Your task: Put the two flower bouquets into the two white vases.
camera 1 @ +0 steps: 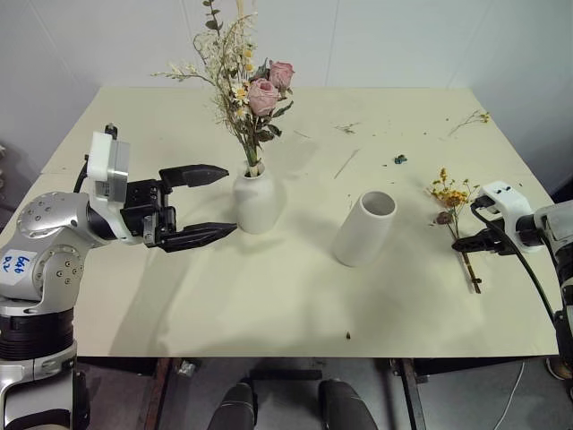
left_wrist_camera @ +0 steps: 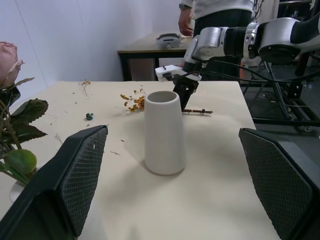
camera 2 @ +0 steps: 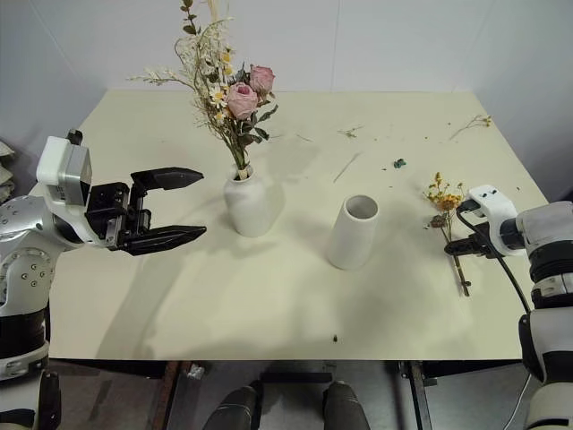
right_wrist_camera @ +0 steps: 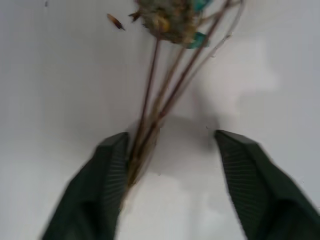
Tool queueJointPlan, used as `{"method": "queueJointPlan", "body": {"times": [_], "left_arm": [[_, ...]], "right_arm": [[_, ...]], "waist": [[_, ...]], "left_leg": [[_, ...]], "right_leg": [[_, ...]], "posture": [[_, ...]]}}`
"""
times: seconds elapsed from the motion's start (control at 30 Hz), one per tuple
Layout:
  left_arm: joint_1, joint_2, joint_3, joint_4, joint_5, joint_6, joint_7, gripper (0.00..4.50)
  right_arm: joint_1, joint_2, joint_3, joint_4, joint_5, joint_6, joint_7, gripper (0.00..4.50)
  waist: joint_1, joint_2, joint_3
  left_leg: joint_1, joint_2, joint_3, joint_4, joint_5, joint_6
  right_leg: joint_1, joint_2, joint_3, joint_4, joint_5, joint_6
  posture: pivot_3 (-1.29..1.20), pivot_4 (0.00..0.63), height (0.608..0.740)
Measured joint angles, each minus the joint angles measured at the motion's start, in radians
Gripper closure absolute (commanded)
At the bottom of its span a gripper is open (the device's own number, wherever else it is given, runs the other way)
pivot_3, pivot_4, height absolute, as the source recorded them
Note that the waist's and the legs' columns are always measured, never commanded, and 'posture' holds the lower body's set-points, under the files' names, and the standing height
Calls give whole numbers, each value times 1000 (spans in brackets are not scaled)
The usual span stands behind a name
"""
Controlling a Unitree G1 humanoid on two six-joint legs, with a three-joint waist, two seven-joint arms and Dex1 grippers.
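Yellow-orange bouquet (camera 1: 455, 211) is lying on the table (camera 1: 269, 305), its stems sitting between the right gripper's (right_wrist_camera: 170, 165) spread, unclenched fingers. Left gripper (camera 1: 210, 202) is hovering released beside the bottle vase (camera 1: 258, 202) holding the rose bouquet (camera 1: 251, 90).

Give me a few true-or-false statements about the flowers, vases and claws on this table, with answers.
1. The pink rose bouquet stands in the rounded narrow-necked white vase. True.
2. The wide-mouthed white cylinder vase holds flowers. False: it is empty.
3. The thin-stemmed yellow-orange bouquet lies on the pale table. True.
4. The left claw grips the rose bouquet. False: it is open, beside the rounded vase, holding nothing.
5. The right claw hangs above the cylinder vase. False: its fingers straddle the yellow-orange bouquet's stems.
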Motion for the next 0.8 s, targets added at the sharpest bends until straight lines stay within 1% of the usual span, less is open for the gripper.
{"method": "queueJointPlan", "body": {"times": [0.2,0.27,0.33,0.43,0.53,0.6,0.63,0.7,0.77,0.8], "left_arm": [[-35,0,-15,10,0,-9,-17,0],[-52,0,-22,29,1,-15,-26,0],[-61,-1,-34,49,4,-22,-37,0],[-91,-11,-57,88,10,-37,-57,0],[-127,-41,-79,147,28,-60,-71,0],[-148,-68,-98,192,42,-78,-79,0],[-155,-76,-103,206,46,-83,-81,0],[-183,-90,-116,246,60,-99,-90,0],[-206,-96,-125,271,70,-113,-100,0],[-215,-99,-128,283,78,-123,-105,0]], "right_arm": [[0,3,-30,14,-5,5,4,4389],[3,6,-53,17,3,6,-2,4452],[8,6,-108,15,30,5,-18,4452],[38,6,-246,-65,103,-56,-63,4452],[105,29,-441,-283,205,-184,-138,4452],[143,76,-556,-487,280,-252,-197,4452],[154,99,-592,-560,315,-254,-218,4452],[188,180,-672,-745,425,-213,-271,4452],[209,221,-692,-848,502,-180,-297,4452],[223,254,-721,-916,566,-148,-324,4452]], "waist": [[1,0,0],[1,0,0],[1,0,0],[1,1,0],[-3,2,1],[-3,3,1],[-2,3,1],[1,2,1],[2,2,1],[4,2,1]], "left_leg": [[0,0,0,1,0,0],[0,0,0,1,0,0],[-1,0,0,0,0,0],[-1,0,0,-1,0,0],[-1,0,0,-1,0,0],[-1,2,0,-2,0,0],[-1,3,0,-1,0,0],[-1,3,-1,-1,1,0],[-1,2,-1,-1,1,-1],[-1,2,-2,-1,1,-1]], "right_leg": [[0,0,0,0,1,0],[0,0,0,0,1,1],[0,0,0,0,1,1],[-1,0,0,0,1,1],[-2,0,0,0,1,1],[-2,2,0,0,1,1],[-2,3,0,0,1,1],[-1,4,0,1,1,1],[-1,3,0,1,1,1],[-1,3,0,1,1,0]], "posture": [[0,150,740],[0,150,740],[0,150,740],[0,150,740],[0,150,740],[0,150,740],[0,150,740],[0,150,740],[0,150,740],[0,150,740]]}}
